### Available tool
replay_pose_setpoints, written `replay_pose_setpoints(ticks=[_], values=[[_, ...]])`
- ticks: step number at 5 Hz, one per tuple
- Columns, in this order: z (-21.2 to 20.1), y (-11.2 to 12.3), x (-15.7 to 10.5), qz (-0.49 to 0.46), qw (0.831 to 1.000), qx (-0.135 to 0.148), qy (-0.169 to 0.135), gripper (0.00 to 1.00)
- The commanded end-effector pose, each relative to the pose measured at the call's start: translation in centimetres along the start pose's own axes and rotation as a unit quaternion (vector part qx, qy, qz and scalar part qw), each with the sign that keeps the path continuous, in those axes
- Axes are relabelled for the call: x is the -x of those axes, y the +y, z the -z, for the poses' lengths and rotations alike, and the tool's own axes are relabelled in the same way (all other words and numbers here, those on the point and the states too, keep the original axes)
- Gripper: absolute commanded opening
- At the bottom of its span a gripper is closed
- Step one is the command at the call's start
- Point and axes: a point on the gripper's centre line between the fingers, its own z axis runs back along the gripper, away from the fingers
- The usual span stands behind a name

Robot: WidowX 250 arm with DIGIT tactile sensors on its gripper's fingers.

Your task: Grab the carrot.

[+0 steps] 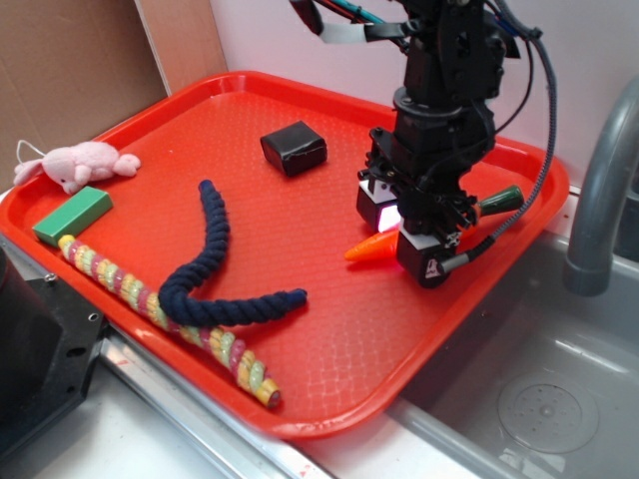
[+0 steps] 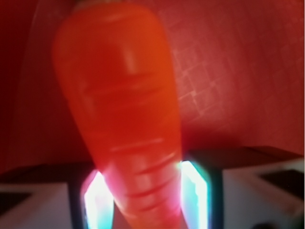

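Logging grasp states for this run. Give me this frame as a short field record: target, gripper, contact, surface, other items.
target: carrot, orange tip pointing left, green stem end to the right
gripper: gripper down over the carrot's middle
contact: wrist view shows the carrot between both lit fingers, appears clamped
surface: red tray
other items: black block, navy rope, striped rope stick, green block, pink plush

Kitchen-sink mock-up, likely a lab: grey faucet (image 1: 599,190) over a steel sink basin (image 1: 539,389) with drain, red plastic tray (image 1: 349,369) of toys laid beside it, cardboard panel (image 1: 70,70) behind.
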Motion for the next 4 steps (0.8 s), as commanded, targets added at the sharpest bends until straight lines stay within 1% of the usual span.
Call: replay_pose_setpoints(ticks=[1, 2, 3, 4], values=[[-11.2, 4.5, 6.5, -0.159, 0.977, 0.003, -0.144, 0.00], [-15.6, 6.1, 9.4, -0.214, 0.964, 0.007, -0.155, 0.00], [-20.3, 6.7, 10.7, -0.236, 0.955, -0.003, -0.178, 0.00], [-21.9, 7.1, 10.9, -0.260, 0.949, -0.013, -0.179, 0.00]])
